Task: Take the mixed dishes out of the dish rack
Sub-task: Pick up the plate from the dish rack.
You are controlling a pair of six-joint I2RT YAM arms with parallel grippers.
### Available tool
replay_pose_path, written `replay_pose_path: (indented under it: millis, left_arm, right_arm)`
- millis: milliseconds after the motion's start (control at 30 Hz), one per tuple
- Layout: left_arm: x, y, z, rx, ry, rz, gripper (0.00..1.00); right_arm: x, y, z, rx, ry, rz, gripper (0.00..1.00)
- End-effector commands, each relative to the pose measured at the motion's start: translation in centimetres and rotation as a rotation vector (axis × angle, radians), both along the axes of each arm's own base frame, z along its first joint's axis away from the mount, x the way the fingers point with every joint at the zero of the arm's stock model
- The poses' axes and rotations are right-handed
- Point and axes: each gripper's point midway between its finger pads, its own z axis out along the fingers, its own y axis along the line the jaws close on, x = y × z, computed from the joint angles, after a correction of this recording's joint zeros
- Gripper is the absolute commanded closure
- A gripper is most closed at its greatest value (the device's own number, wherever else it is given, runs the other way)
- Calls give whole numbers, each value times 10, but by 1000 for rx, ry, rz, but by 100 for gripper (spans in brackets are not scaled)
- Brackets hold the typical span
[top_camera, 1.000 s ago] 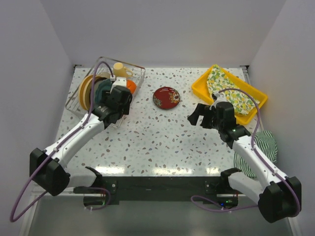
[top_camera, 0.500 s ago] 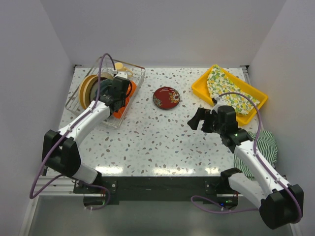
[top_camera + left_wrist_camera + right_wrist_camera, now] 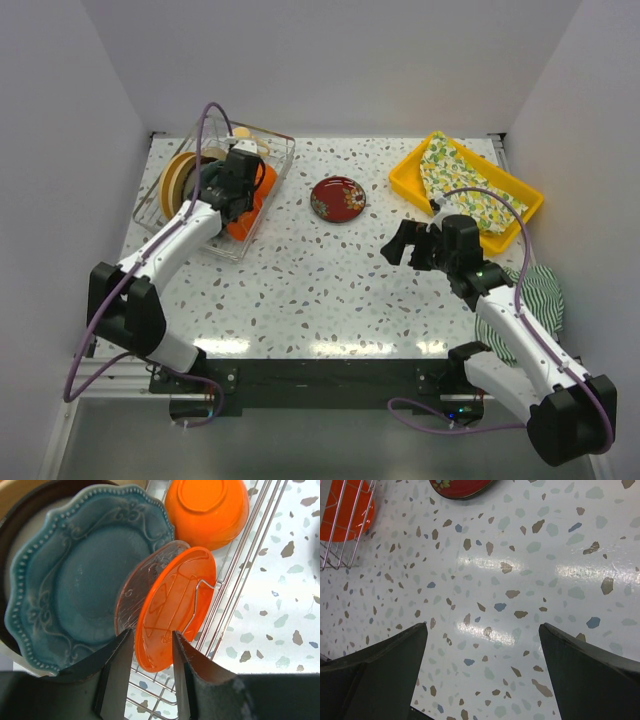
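Observation:
The dish rack (image 3: 281,151) stands at the table's back left. It holds tan plates (image 3: 176,181), a teal plate (image 3: 75,580), an orange bowl (image 3: 207,510), a clear brownish plate (image 3: 132,592) and an orange plate (image 3: 175,605), all on edge. A cream mug (image 3: 243,136) shows at its far end. My left gripper (image 3: 152,632) is inside the rack (image 3: 240,570), open, with its fingers on either side of the orange plate's lower rim. My right gripper (image 3: 482,630) is open and empty above bare table. A dark red plate (image 3: 337,197) lies flat on the table.
A yellow tray (image 3: 408,177) with a lemon-print cloth stands at the back right. A green striped cloth (image 3: 545,295) lies at the right edge. The red plate's rim (image 3: 462,487) and the rack's corner (image 3: 340,525) show at the top of the right wrist view.
My left arm has swung further into the rack, bringing its gripper down around the orange plate. My right arm shifted slightly and then held still.

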Motion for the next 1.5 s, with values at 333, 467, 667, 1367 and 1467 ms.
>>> replay_pose_path:
  millis: [333, 467, 667, 1367, 1467]
  left_arm:
    - [20, 10, 12, 38, -11, -7, 60]
    - [22, 13, -4, 53, 29, -6, 62]
    - [22, 9, -17, 41, 64, -24, 67]
    - [14, 3, -2, -42, 41, -81, 93]
    - [10, 4, 12, -43, 18, -90, 97]
  right_arm:
    - [0, 3, 4, -2, -15, 27, 2]
    - [-4, 0, 1, -9, -15, 22, 2]
    - [-7, -2, -3, -20, -6, 20, 2]
    - [-9, -2, -4, -14, -4, 16, 2]
    - [-8, -2, -3, -10, -5, 15, 2]
